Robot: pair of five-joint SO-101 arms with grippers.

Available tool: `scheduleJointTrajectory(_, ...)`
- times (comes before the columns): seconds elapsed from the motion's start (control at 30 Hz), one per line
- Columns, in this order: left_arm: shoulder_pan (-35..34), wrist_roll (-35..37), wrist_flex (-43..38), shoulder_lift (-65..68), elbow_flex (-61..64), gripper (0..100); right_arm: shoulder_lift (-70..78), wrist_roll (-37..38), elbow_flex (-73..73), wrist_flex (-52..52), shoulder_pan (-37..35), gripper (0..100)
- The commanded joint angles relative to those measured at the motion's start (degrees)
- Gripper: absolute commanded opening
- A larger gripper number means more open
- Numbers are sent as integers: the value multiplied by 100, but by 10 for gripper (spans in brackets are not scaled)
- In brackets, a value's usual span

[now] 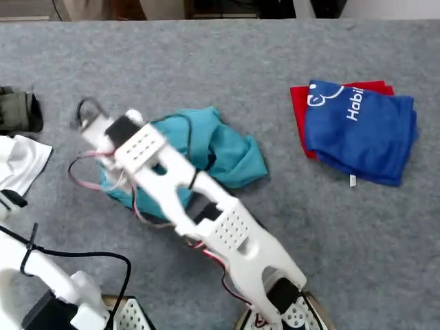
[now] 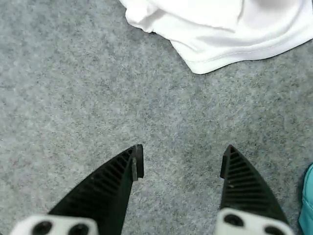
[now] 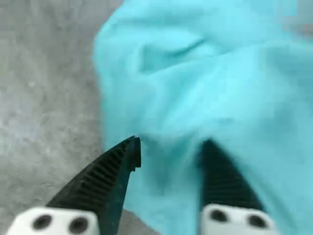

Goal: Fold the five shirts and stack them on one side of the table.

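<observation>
Here, the right arm (image 1: 227, 234) stretches from the near edge of the grey bench (image 1: 206, 62) across a crumpled teal shirt (image 1: 234, 155), which lies left of centre. The right jaws stand partly apart directly above that shirt. One tip sits at the edge of the cloth w/ bare bench beside it, the other over the fabric itself. Whether the tips touch the cloth can't be told, and nothing is pinched between them.

At the near left corner is the left arm (image 1: 41, 275). The left jaws are spread wide over bare bench, holding nothing. A white shirt (image 1: 20, 161) lies loose just ahead of them at the bench's left edge, apart from both tips. A sliver of teal cloth shows off to one side of those jaws.

A dark olive garment (image 1: 17, 111) sits bunched beyond the white shirt, also at the left edge. On the right side, well apart from both arms, a folded blue shirt (image 1: 361, 134) rests on a folded red shirt (image 1: 299, 103), whose edges show at the top and left.
</observation>
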Motion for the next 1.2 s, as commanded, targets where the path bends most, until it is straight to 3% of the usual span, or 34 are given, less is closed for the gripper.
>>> scheduleJointTrajectory(0.0, -9, -44, -26, -163, -35, 263, -189, -26, -1112, 141, 479, 13)
scheduleJointTrajectory(0.33, -18, -44, -18, -154, -35, 264, -2009, -62, -1200, 132, 127, 3)
scheduleJointTrajectory(0.47, -18, -44, -18, -154, -53, 264, -2062, -70, -207, 123, -75, 12)
scheduleJointTrajectory(0.53, -18, -35, -18, -154, -70, 264, -1868, -105, 479, 88, -215, 69)
scheduleJointTrajectory(0.7, -44, -35, -9, -154, -35, 264, -1130, -229, 1622, -695, -409, 352)
scheduleJointTrajectory(0.77, -62, -35, -9, -154, -35, 264, -769, -158, 1771, -1029, -462, 399)
scheduleJointTrajectory(0.9, -88, -35, -9, -163, -35, 264, -84, -141, 1719, -1292, -444, 331)
scheduleJointTrajectory(1.03, -229, -44, -9, -163, -35, 264, 154, -176, 1253, -1152, -374, 33)
scheduleJointTrajectory(1.07, -246, -44, -9, -163, -35, 264, 154, -176, 1086, -1073, -347, 0)
scheduleJointTrajectory(1.17, -255, -44, -9, -163, -35, 264, 145, -176, 356, -554, -242, 28)
